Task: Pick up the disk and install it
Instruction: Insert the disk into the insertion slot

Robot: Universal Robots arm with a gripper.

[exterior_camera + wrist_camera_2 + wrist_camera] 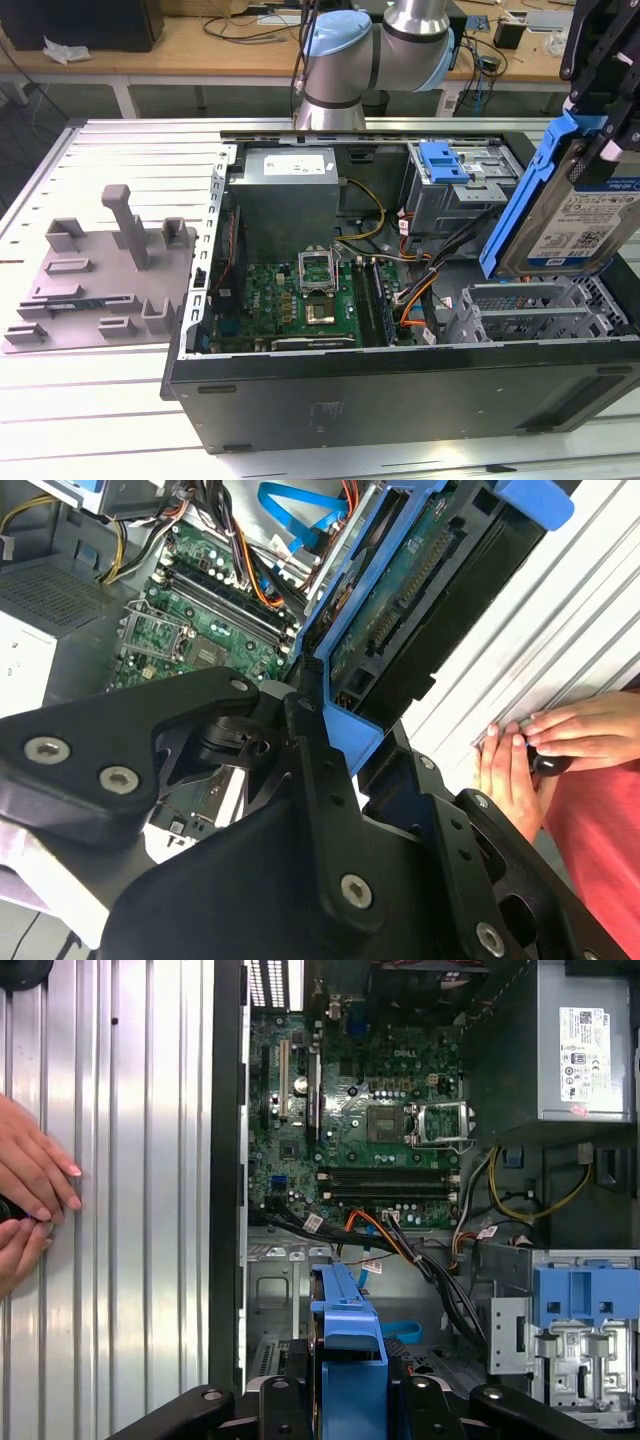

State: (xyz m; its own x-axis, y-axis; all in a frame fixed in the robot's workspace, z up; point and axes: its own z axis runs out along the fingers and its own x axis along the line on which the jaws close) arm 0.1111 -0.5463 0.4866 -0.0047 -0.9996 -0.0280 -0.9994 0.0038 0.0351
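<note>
Exterior view showed the gripper (600, 135) clamped on the disk (570, 215), which hung tilted over the case's (400, 400) edge at the exterior view's right. Pick-up looked done to me; the disk was not yet installed.

Robotics lab or electronics workshop, going by the fittings. Centre of the exterior view: an opened desktop computer case (400, 390) lying on its side on a ribbed metal counter (90, 420), motherboard (305, 295) and wiring bared. Top middle: a grey-and-blue industrial robot arm (375, 50) standing behind the case. Left: a grey fixture plate (100, 290) with upright posts. Along the top edge: a wooden counter (180, 50) strewn with cables and small gear. In the first wrist view: a person's hands (30, 1200) resting on the ribbed counter beside the case.
</note>
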